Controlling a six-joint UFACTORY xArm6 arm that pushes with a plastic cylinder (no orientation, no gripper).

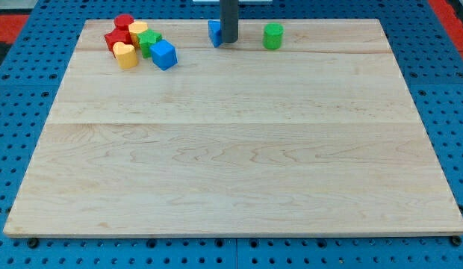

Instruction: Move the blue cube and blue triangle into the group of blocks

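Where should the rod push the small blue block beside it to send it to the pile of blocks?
Probably its right face. My tip already sits against that side of the blue triangle block, partly hiding it. The group, with the blue cube at its edge, lies toward the view's left, so pushing leftward should carry it there.

My tip (228, 41) touches the blue triangle's (214, 32) right side, near the view's top

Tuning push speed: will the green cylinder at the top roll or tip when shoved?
The green cylinder stands upright on its flat end, so it will probably slide, not roll. It looks squat, so tipping seems unlikely. An off-centre push may send it sideways round my tip, which now sits against the blue block to its left.
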